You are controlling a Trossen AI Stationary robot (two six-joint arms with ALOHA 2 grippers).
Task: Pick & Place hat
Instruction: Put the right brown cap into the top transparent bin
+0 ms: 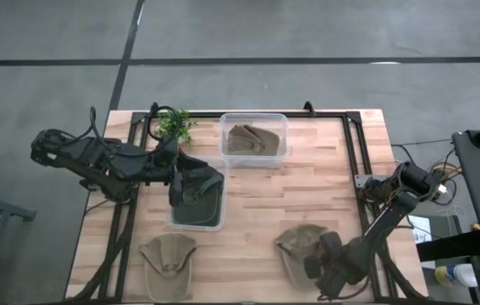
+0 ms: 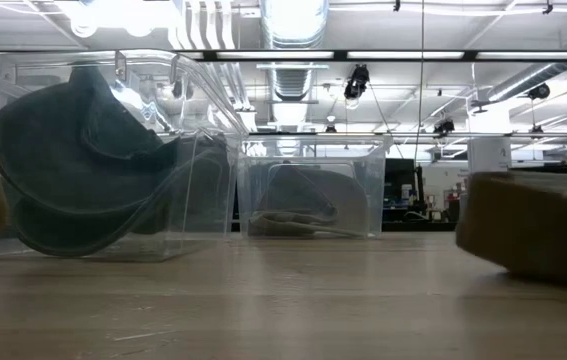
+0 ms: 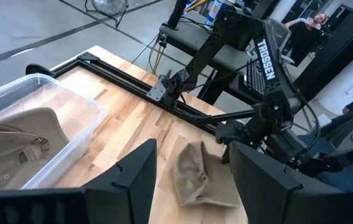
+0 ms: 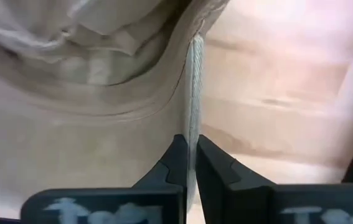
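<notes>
Hat (image 1: 300,244): tan, on counter (image 1: 307,195), front right | right gripper (image 4: 192,163): jaws pinched on brim edge | left gripper (image 3: 192,180): jaws apart above dark-hat bin (image 1: 197,222) | handling: light, soft, floppy; brim likely the firmest hold

Wooden plank worktop (image 1: 307,203) sits on a grey floor crossed by dark seams. Small green plant (image 1: 174,124) stands at the far edge, near the left corner. Black rails (image 1: 358,152) run along the worktop's sides. In the low view, ceiling ducting (image 2: 293,20) and strip lights show overhead. A person (image 3: 318,20) appears in the room behind.
</notes>
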